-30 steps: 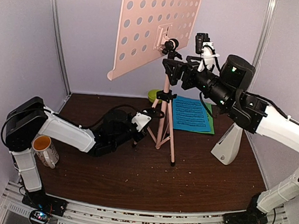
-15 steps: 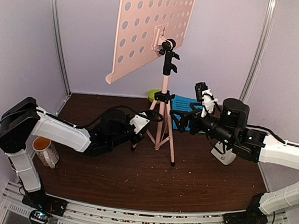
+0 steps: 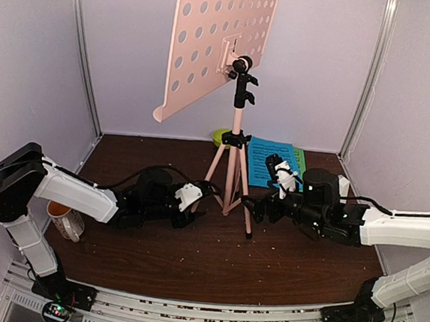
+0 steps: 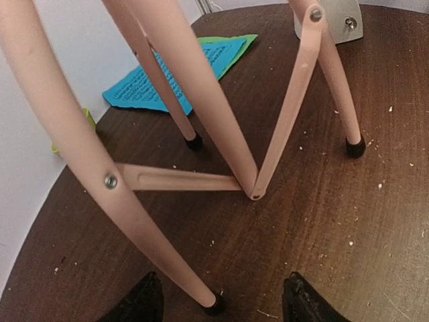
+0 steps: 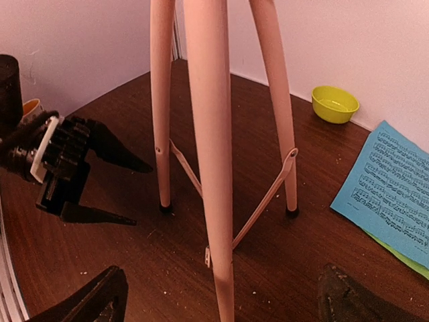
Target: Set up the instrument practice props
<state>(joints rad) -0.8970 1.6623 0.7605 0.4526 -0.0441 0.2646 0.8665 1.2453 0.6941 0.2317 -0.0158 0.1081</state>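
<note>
The pink music stand stands upright on its tripod legs, its perforated tray high at the back. My left gripper is open and low by the left leg; in the left wrist view its jaws flank that leg's foot without touching. My right gripper is open at the front right leg, which passes between its jaws. The blue sheet lies flat on the green sheet. The white metronome is mostly hidden behind my right arm in the top view.
A lime-green bowl sits at the back wall behind the stand, also in the right wrist view. A white mug stands at the left by my left arm. Crumbs dot the brown table.
My right arm has come down from the top of the stand to beside the front leg. My left gripper has dropped lower and drawn back along the left leg.
</note>
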